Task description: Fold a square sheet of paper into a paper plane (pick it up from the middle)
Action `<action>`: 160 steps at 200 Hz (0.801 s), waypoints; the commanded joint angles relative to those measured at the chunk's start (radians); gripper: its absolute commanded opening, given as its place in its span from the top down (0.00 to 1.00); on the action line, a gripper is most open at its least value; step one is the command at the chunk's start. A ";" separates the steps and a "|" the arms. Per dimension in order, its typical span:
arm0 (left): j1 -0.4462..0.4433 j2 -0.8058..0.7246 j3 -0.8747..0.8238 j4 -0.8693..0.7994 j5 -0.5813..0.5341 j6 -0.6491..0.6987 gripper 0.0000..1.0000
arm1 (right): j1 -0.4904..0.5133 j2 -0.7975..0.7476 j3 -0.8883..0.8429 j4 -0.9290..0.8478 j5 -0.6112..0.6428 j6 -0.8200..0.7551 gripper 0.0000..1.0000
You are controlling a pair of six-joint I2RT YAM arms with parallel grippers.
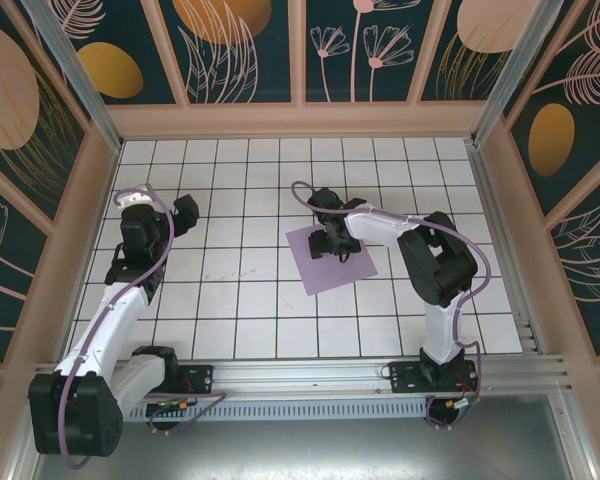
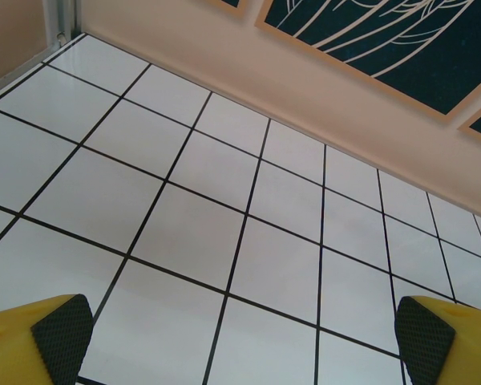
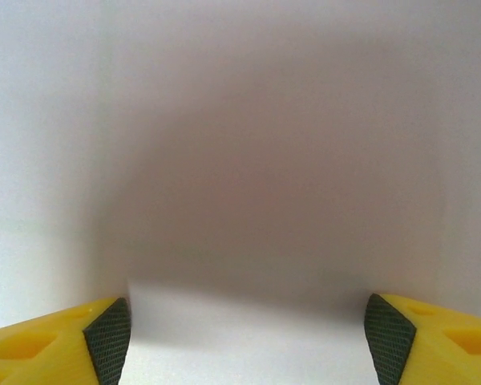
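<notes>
The square sheet of thin lavender-purple paper (image 1: pixel 327 272) is seen lying flat and unfolded on the counter, right of centre and turned a little askew to the tile lines. The right claw (image 1: pixel 335 243) is held low over its far half, pointing down. In the right wrist view this claw (image 3: pixel 248 329) is spread wide, with nothing between its black textured pads (image 3: pixel 108 345) but the blurred sheet close beneath; whether the pads touch it cannot be told. The step in hand is judged to be the pick-up from the middle. It would be done well with the claw centred on the sheet, pressed lightly, and closed slowly so that a small ridge is pinched up; a hard press could crumple so thin a sheet. The left claw (image 1: pixel 185 212) is parked well apart, fully spread (image 2: pixel 244 333) over bare tiles.

The cell is walled by dark teal panels with leaf and flower drawings (image 1: pixel 245 50), framed in pale wood. The counter (image 1: pixel 240 300) is white, ruled by black lines into squares, and looks smooth, so the sheet is judged likely to slide
</notes>
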 commanded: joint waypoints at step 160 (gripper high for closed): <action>0.000 0.082 0.020 -0.023 0.198 -0.136 0.02 | -0.002 0.065 -0.048 0.007 -0.012 0.024 0.35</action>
